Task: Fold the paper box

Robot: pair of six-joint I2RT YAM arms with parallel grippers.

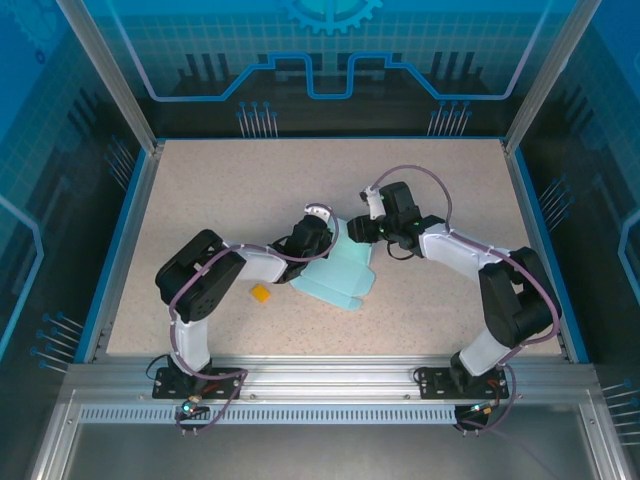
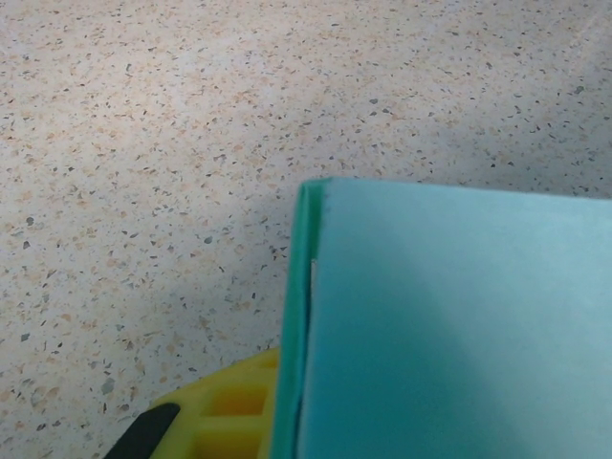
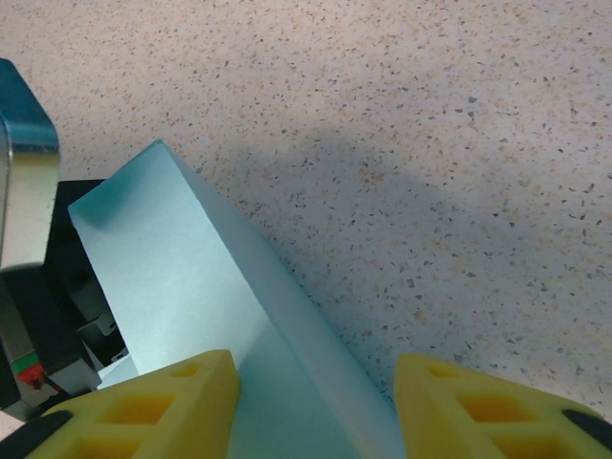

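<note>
The paper box (image 1: 340, 278) is pale light-blue card, partly folded, lying at the middle of the table with one panel raised. My left gripper (image 1: 320, 232) is at its far left corner. In the left wrist view it (image 2: 287, 392) is shut on the upright panel (image 2: 449, 325), with one yellow finger (image 2: 229, 406) showing beside the card's edge and the other hidden behind it. My right gripper (image 1: 363, 228) is at the far right side. Its (image 3: 314, 371) yellow fingers (image 3: 153, 406) stand apart astride the box's folded edge (image 3: 239, 287).
A tiny orange square piece (image 1: 261, 293) lies on the speckled table (image 1: 230, 190) left of the box, beside the left arm. Part of the left gripper's black and silver body (image 3: 29, 287) sits close behind the raised panel. Blue rails edge the table.
</note>
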